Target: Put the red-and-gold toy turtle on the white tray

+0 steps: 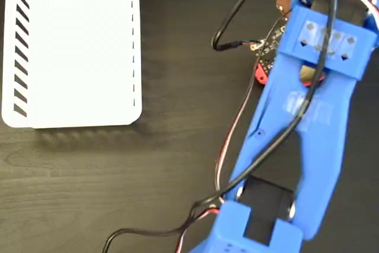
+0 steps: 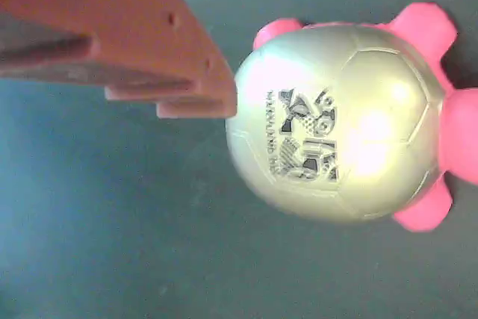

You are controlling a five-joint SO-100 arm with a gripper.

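your gripper (image 2: pixel 224 102) shows only one brown finger (image 2: pixel 134 42) in the wrist view, its tip at the upper left edge of the red-and-gold toy turtle (image 2: pixel 336 121); contact is unclear, and you cannot tell how far the jaws stand apart. the turtle lies on the dark table (image 2: pixel 112 244), shell up, long axis running left-right, head toward the right edge. in the fixed view the blue arm (image 1: pixel 296 128) hides most of it, well apart from the white tray (image 1: pixel 74 51).
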